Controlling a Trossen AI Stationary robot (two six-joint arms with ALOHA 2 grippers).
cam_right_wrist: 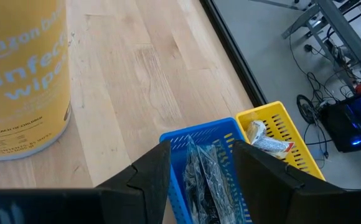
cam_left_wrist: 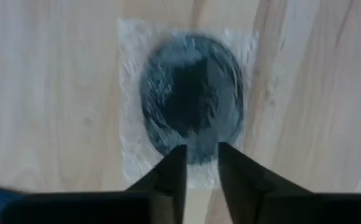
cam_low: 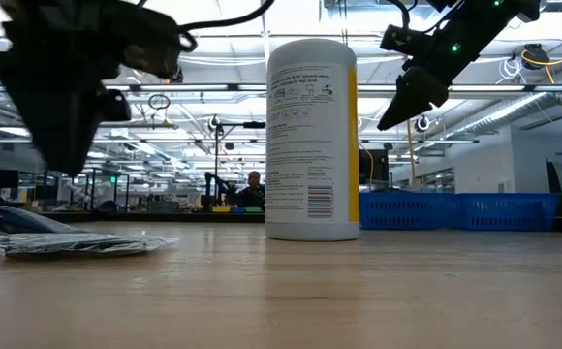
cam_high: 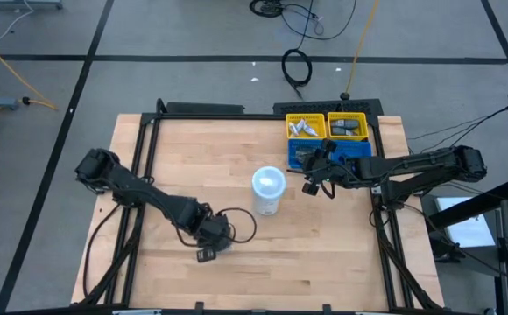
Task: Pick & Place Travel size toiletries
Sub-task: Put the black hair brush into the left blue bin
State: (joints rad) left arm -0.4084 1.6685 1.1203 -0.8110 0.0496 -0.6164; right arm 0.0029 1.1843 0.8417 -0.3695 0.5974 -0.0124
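Note:
A dark round disc in clear wrap [cam_left_wrist: 190, 93] lies flat on the wooden table [cam_high: 206, 255], and in the low view it shows as a thin packet [cam_low: 68, 244]. My left gripper [cam_left_wrist: 201, 155] hangs just above it with a narrow gap between its fingers and touches nothing [cam_low: 63, 145]. My right gripper [cam_right_wrist: 202, 155] is open over the blue bin [cam_right_wrist: 180, 140], which holds several clear-wrapped dark discs [cam_right_wrist: 208, 180]. In the high view it stands at the bin's near-left corner [cam_high: 315, 179]. A white tube [cam_right_wrist: 271, 144] lies in a yellow bin [cam_right_wrist: 286, 124].
The white tub with a pale blue lid [cam_high: 268, 190] stands upright mid-table between the two arms [cam_low: 310, 136]. Two yellow bins [cam_high: 306, 127] [cam_high: 348, 125] sit behind the blue bin [cam_high: 337, 156] at the far right of the table. Bare wood lies near the front edge.

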